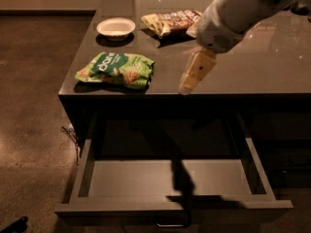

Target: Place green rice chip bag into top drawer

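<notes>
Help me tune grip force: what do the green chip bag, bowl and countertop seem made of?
The green rice chip bag: thin plastic film, judging by crinkles and sheen. The bowl: matte white, perhaps paper or plastic. The countertop: dark, polished, showing light reflections; stone or laminate, unclear. The end effector hovers over the counter's front edge, right of the bag.

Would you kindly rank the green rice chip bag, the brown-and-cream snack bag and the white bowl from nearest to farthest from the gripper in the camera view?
The gripper hangs over the front edge of the tabletop.
1. Green rice chip bag, left of it, near the front.
2. Brown-and-cream snack bag, behind it; too close to call against the first.
3. White bowl, back left, clearly farthest.
</notes>
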Controlling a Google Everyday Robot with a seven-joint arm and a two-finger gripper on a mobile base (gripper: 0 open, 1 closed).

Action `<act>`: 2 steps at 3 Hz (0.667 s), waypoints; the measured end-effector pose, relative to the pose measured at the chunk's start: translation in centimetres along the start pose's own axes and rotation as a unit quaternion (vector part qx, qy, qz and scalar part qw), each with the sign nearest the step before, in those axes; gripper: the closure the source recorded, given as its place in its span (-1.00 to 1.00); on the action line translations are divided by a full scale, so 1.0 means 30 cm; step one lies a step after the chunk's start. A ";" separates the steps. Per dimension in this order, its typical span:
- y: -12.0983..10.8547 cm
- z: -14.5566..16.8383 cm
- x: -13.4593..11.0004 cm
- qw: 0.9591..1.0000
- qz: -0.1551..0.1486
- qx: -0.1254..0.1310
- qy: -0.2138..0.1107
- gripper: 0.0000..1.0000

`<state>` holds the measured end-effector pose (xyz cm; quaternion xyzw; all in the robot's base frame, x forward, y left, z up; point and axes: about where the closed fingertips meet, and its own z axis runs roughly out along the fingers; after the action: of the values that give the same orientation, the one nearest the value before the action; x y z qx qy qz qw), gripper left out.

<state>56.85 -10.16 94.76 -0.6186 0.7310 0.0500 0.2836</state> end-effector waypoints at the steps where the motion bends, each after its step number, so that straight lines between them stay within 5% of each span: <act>1: -0.031 0.179 -0.085 1.000 0.003 -0.005 0.000 -1.00; 2: -0.054 0.332 -0.179 1.000 0.006 -0.009 -0.001 -1.00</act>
<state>62.28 -1.61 89.46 -0.6169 0.7337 0.0584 0.2788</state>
